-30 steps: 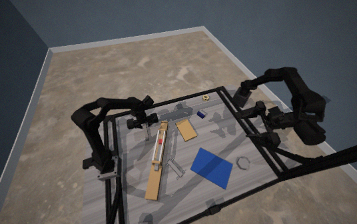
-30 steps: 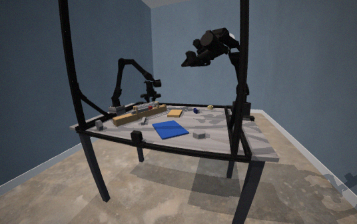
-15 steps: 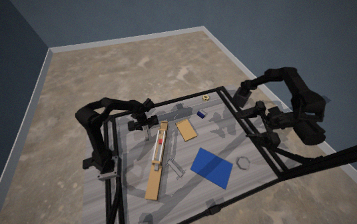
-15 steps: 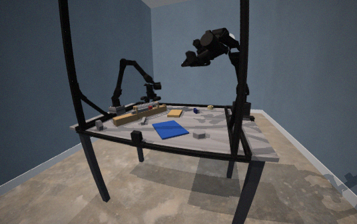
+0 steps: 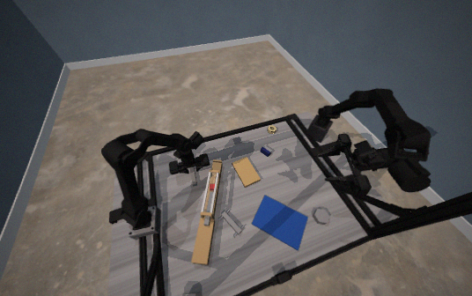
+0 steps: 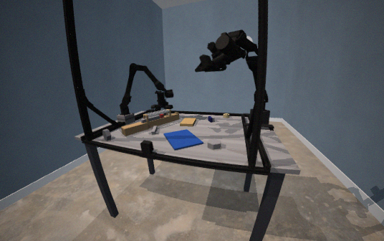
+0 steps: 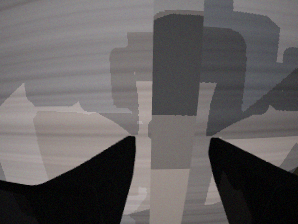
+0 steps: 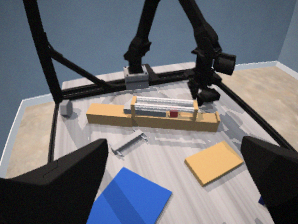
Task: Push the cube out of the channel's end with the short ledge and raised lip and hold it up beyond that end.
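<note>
The red cube point(image 5: 212, 187) point(image 6: 161, 115) point(image 8: 173, 114) sits inside the channel point(image 5: 205, 214) point(image 6: 146, 118) point(image 8: 132, 107), where rails bar direct grasping. A grey slider point(image 5: 207, 221) point(image 8: 152, 113) occupies its long-ledge side, apparently for pushing. Beside the channel, the left gripper point(image 5: 192, 165) point(image 6: 162, 107) point(image 7: 172, 144) point(image 8: 196, 103), partly open and empty, straddles a grey bar point(image 5: 195, 179) point(image 7: 172, 142), presumably for grasping. The right gripper point(image 5: 322, 165) point(image 6: 196, 69) point(image 8: 176, 145) stands wide open, well apart from the channel.
</note>
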Tool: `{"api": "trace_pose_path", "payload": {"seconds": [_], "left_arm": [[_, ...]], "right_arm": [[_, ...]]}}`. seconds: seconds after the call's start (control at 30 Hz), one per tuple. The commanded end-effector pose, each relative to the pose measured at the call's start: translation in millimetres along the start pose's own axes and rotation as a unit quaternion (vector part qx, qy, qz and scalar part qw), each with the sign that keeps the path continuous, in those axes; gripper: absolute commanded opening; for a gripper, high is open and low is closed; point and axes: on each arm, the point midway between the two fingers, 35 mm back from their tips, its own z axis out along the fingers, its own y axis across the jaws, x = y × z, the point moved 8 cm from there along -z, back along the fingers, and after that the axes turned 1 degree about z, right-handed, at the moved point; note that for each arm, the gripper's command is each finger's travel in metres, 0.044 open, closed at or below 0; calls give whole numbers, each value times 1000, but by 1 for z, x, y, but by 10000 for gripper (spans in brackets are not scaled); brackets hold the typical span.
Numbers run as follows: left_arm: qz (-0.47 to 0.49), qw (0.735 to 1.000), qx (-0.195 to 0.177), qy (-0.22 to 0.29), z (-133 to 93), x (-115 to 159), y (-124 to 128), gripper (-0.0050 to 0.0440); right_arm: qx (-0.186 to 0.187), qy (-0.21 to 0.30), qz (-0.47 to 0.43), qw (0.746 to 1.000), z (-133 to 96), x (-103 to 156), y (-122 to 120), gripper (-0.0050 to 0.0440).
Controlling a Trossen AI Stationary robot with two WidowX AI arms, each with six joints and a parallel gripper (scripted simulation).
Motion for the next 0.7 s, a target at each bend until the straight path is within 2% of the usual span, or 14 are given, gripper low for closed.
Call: {"api": "trace_pose_path", "payload": {"seconds": [0.0,0.07,0.5,0.67], "left_arm": [[2,1000,-3,4,3,1,1,200],[0,1000,0,0,0,0,0,152],[0,1000,0,0,0,0,0,65],[0,1000,0,0,0,0,0,52]], "right_arm": [[1,-2,1,1000,0,-1,0,400],[1,-2,1,1000,0,-1,0,400],[1,-2,1,1000,0,-1,0,400],[1,-2,1,1000,0,-1,0,400]]}}
